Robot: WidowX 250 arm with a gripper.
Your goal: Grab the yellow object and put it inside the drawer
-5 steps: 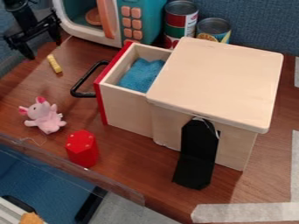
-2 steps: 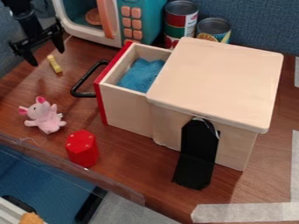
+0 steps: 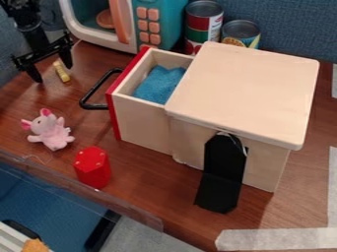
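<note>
At the upper left the black gripper hangs open, its two fingers spread wide apart. The small yellow object lies on the table close to the right-hand finger, which overlaps its upper end from this angle; whether they touch I cannot tell. The wooden drawer with a red front and black handle is pulled out to the left of its box, and a blue cloth lies inside it.
A pink plush toy and a red hexagonal block stand left of the drawer. Behind are a toy microwave and cans. A black flap leans on the box's near side.
The gripper has come down and slightly right, nearer the yellow object, with its fingers still spread. The objects and the drawer have stayed put.
</note>
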